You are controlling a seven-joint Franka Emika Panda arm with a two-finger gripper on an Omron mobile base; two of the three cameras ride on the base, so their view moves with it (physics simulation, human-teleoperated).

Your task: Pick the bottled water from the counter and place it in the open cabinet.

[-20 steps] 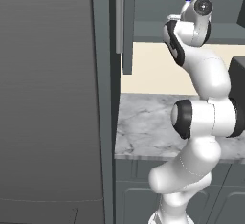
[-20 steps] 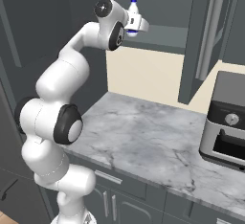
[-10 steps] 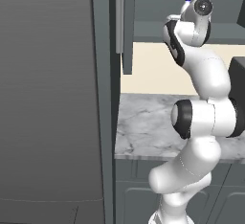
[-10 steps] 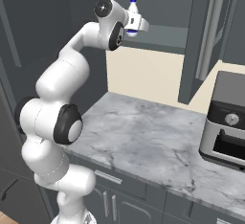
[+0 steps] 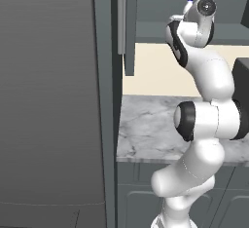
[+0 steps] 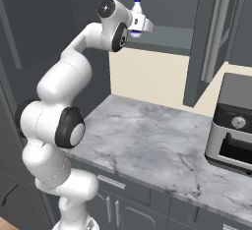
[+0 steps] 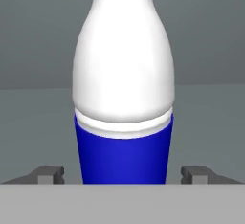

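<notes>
Where the hand view looks straight ahead, the bottled water stands upright in the middle of the frame, its pale body above and its blue label band below, against the grey back wall and grey shelf floor of the open cabinet. The two dark fingers sit low at the bottom left and bottom right of that view, spread wide, each with a clear gap to the label, so they are not gripping the bottle.

In the right base view the bottle shows at the top centre of the frame with its small blue cap uppermost, inside the cabinet on its flat shelf floor, with the gripper around its lower part. In the left base view only the cap and neck peek out at the upper right, behind the white wrist; the cabinet lies behind it.

The cabinet door hangs open at the right of the right base view, with a slim vertical metal handle.

The arm rises from the lower left of the right base view, bends at its dark elbow, and reaches up and forward so the hand is level with the shelf. Below lies the marbled tabletop, with a toaster oven at the right edge.
</notes>
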